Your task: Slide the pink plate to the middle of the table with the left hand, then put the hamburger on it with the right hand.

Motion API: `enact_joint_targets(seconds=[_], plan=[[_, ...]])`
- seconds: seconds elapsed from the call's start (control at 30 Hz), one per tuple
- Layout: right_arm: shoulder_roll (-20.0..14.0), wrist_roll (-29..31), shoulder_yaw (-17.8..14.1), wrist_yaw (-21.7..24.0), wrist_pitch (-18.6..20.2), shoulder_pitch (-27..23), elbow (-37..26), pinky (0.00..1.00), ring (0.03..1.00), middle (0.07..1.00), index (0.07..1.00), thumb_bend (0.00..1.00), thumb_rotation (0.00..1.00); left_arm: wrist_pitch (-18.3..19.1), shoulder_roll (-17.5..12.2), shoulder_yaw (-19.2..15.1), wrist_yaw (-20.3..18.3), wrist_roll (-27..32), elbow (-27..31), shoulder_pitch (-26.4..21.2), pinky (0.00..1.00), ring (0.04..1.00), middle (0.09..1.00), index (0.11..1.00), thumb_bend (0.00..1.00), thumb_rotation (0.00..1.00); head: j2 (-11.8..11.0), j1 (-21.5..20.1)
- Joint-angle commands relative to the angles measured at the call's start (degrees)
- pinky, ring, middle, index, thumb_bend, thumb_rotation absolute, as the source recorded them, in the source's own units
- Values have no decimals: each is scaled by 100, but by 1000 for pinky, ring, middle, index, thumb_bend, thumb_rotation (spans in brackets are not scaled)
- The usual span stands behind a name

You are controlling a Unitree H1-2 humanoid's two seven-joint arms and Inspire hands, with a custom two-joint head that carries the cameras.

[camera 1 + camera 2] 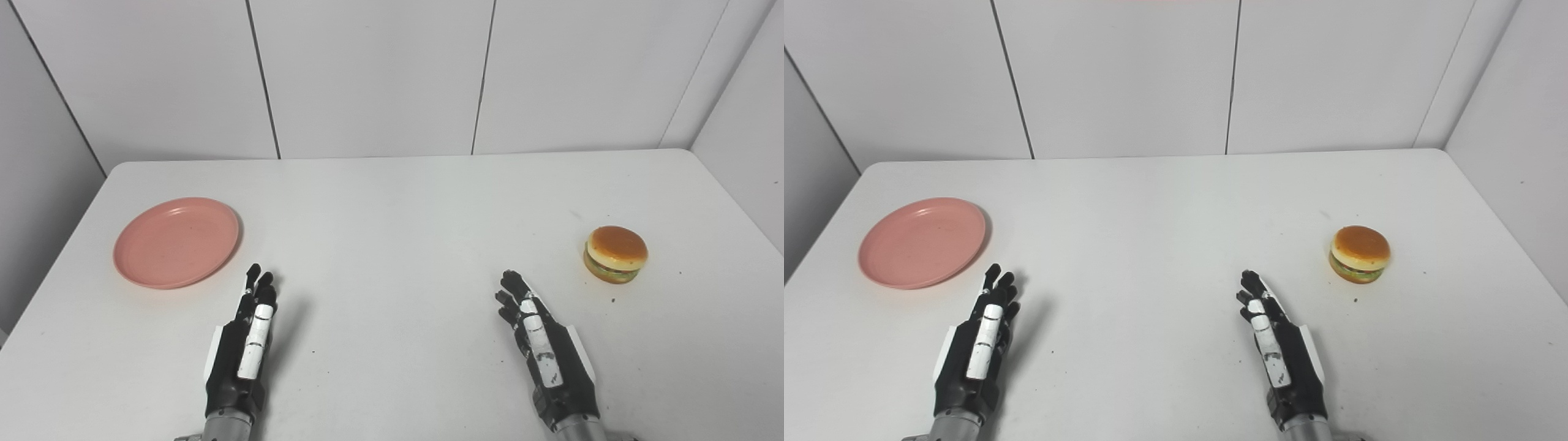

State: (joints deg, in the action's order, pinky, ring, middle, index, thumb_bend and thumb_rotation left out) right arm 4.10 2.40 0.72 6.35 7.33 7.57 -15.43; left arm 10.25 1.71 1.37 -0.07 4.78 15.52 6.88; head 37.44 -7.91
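- Pink plate [176, 242] lies flat at about nine o'clock on the white counter [392, 202], well apart from the middle and untouched.
- Left hand [245, 343] sits near the plate, at its five o'clock, fingers [256, 288] straight, close together, holding nothing.
- Hamburger [615, 254] stands at three o'clock; right hand [542, 349] waits near it, at its seven o'clock, fingers extended and empty.
- Risk: pressing the shallow rim could tip the plate instead of sliding it, or a push may overshoot the middle.

On the white table [392, 202], the pink plate [176, 242] lies far left and the hamburger [615, 254] far right (both untouched), with the left hand [245, 343] and right hand [542, 346] empty, fingers extended.
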Motion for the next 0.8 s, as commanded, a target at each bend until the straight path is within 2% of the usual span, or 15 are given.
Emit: enact_joint_targets(seconds=[0.0, 0.77], plan=[[-229, 34, 66, 89, 22, 373, -159, 948, 926, 936, 904, 826, 905, 71, -72, 28, -76, -16, 93, 322, 1000, 1000, 983, 1000, 655, 829, 5, 8], [-212, 32, 70, 94, 60, 377, -195, 942, 922, 928, 894, 826, 898, 88, -71, 17, -80, 9, 130, 321, 1000, 1000, 979, 1000, 648, 825, 19, -7]])
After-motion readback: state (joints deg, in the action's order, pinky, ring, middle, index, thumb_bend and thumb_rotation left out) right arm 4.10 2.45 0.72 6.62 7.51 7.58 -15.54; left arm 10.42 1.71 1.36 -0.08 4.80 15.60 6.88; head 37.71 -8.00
